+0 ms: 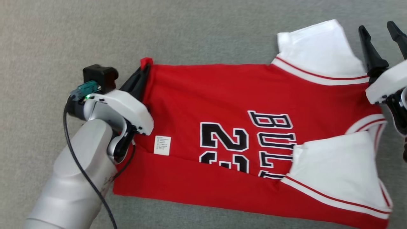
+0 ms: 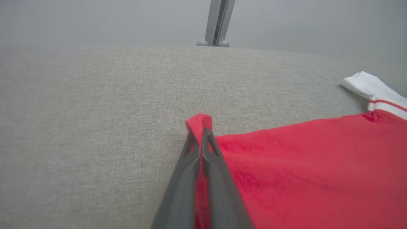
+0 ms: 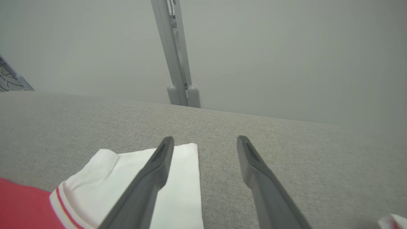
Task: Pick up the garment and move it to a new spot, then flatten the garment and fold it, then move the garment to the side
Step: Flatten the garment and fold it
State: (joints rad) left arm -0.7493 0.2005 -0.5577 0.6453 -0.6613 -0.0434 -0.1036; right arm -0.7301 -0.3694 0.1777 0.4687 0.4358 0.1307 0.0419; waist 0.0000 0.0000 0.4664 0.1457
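Two claws at the far edge of the garment, one gripping, one spread.
Head view: the garment (image 1: 241, 105) lies flat across the bench (image 1: 63, 31), near edge already turned over the lettering. The left claw (image 1: 143, 66) is closed on the far hem corner (image 1: 146, 60). The right claw (image 1: 376, 27) stands open just beyond the far white sleeve (image 1: 318, 47). Left wrist view: both fingers are pressed together with red cloth pinched between them, and the corner tip pokes out past them; this grip probably anchors the hem so the cloth stays taut. Right wrist view: the jaws are parted and empty, one finger over the sleeve and the other over bare bench, apparently positioned to take the matching far corner for the fold.
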